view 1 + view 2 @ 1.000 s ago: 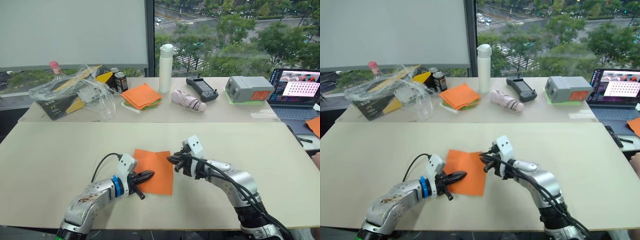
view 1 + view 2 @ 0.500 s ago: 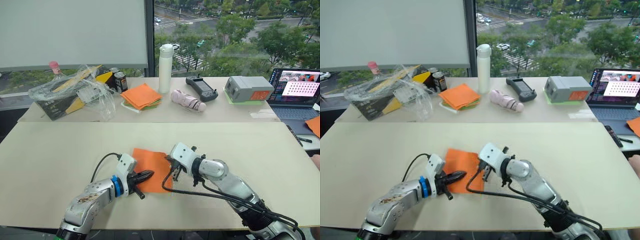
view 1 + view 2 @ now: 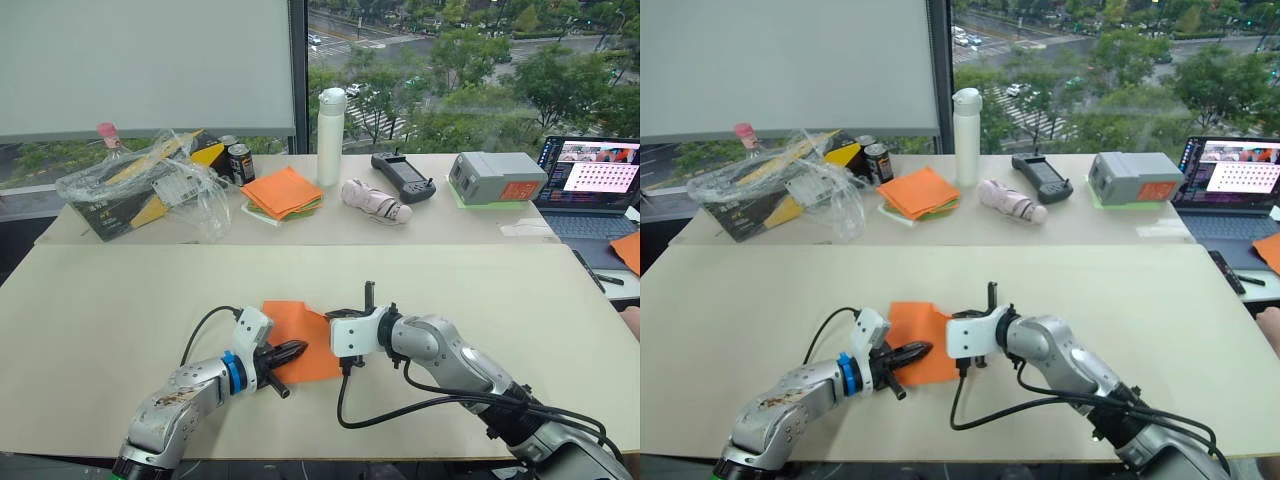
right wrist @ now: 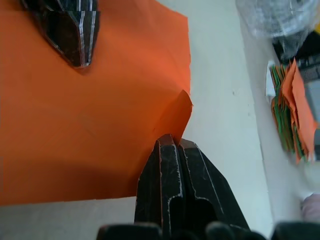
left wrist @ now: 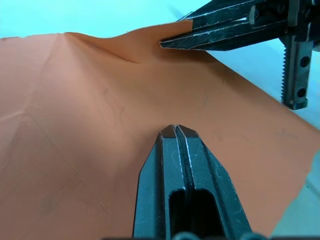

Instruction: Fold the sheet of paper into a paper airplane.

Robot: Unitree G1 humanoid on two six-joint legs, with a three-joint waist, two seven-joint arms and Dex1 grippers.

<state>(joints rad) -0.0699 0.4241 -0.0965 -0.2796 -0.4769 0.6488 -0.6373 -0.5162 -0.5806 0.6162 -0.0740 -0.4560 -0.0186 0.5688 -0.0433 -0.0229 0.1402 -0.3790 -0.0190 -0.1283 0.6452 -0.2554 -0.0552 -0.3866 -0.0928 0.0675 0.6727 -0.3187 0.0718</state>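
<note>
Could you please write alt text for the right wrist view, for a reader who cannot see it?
The right gripper, fingers shut, pinches a lifted, curled edge of the orange sheet of paper lying on a pale table. The left gripper, also shut, presses on the sheet opposite, and a pile of orange and green sheets lies farther off.

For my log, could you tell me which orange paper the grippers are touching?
The single flat sheet of paper on the near table, between both grippers, not the pile of orange and green sheets on the far table.
</note>
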